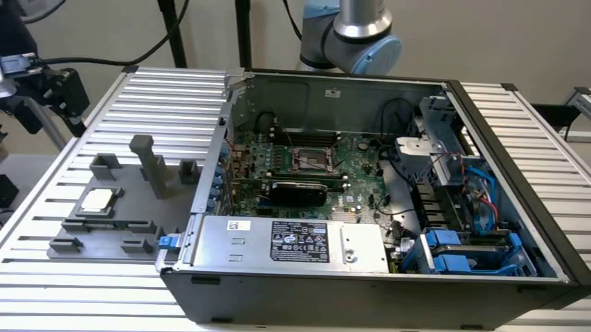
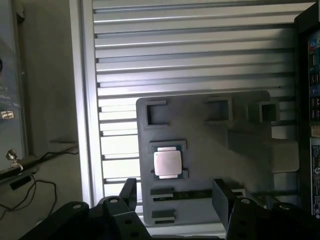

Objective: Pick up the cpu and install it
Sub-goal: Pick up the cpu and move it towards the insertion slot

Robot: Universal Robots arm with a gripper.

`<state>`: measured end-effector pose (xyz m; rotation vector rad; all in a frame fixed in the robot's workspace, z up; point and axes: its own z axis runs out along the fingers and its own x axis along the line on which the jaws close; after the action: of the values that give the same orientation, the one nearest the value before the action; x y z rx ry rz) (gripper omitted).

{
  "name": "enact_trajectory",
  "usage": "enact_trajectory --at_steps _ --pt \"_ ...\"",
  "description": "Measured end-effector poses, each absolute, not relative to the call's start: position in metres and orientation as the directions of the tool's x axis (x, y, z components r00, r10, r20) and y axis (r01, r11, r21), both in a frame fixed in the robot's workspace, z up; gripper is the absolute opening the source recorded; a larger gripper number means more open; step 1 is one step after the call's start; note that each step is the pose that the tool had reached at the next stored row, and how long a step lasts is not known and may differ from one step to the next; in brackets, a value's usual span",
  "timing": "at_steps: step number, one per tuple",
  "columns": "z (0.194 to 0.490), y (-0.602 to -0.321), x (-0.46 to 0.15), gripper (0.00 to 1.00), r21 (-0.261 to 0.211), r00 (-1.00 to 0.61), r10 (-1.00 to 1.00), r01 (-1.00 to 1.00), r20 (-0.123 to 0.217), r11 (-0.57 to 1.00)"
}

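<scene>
The cpu (image 1: 97, 200) (image 2: 167, 163), a small square chip with a silver top, lies flat in a recess of the grey holder plate (image 1: 129, 207) (image 2: 215, 145), on the slatted table to the exterior view's left of the open computer case (image 1: 369, 207). In the wrist view my gripper (image 2: 175, 200) hangs well above the plate. Its two black fingers (image 2: 129, 192) stand wide apart with nothing between them, and the cpu shows just beyond the gap. Inside the case, the motherboard's open socket (image 1: 314, 160) sits near the middle.
Grey upright posts (image 1: 148, 164) rise from the holder plate behind the cpu. A silver power supply with a black label (image 1: 295, 242) lies along the case's front. Cables and blue drive brackets (image 1: 466, 252) crowd the case's right side. The table edge (image 2: 85, 125) runs close beside the plate.
</scene>
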<state>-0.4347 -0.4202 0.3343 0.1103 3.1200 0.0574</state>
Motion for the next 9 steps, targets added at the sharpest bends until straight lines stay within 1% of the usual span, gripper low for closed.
enact_trajectory --at_steps 9 --pt "0.318 -0.422 -0.435 0.71 0.037 -0.997 0.071 0.07 -0.018 0.997"
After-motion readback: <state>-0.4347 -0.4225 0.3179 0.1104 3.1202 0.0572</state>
